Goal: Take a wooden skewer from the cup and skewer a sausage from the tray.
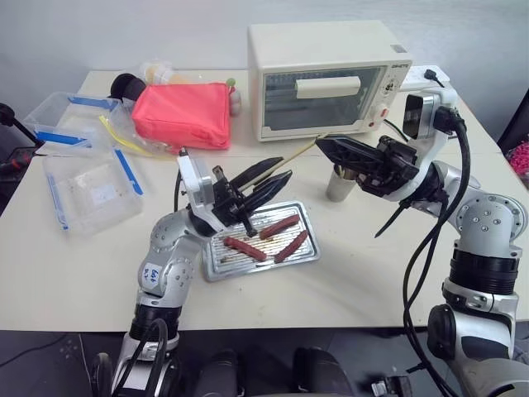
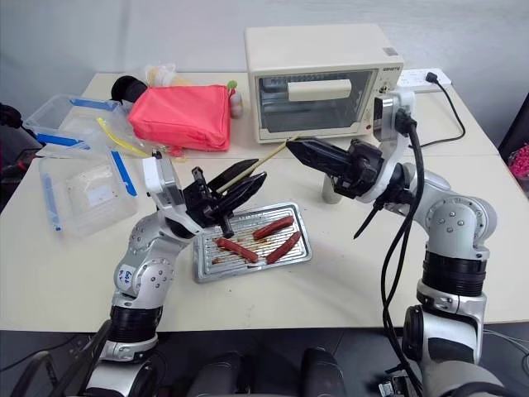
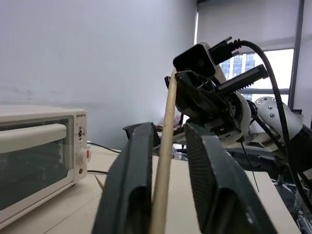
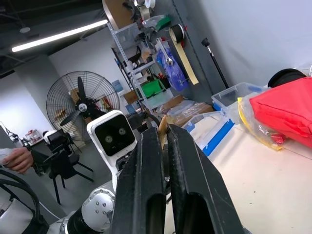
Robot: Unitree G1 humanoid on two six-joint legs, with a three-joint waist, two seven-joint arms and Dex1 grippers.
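The wooden skewer (image 2: 266, 160) is out of the cup (image 1: 340, 185) and spans the gap between the two arms above the table (image 1: 364, 281), slanting up from the left gripper (image 2: 240, 184) toward the right gripper (image 2: 302, 150). The right gripper's fingers are pressed together on the upper end of the stick, as the right wrist view confirms, with the pale tip showing between the pads. The left gripper's fingers stand narrow around the lower part of the shaft; the left wrist view shows the stick running up between them, but whether both pads actually press on it cannot be told. The tray (image 1: 216, 266) lies directly below the left gripper, holding three sausages; the sausage (image 1: 278, 227) nearest the oven (image 1: 326, 78) lies close to the other two. In the inspector's judgement the step in hand is a handover or regrip. It would be done well by confirming a firm left-hand hold before the right lets go, keeping a long length of stick free beyond the fingers, then lining the point up along the sausage's axis and pushing end-on, so that it neither rolls nor skids on the ribbed metal.
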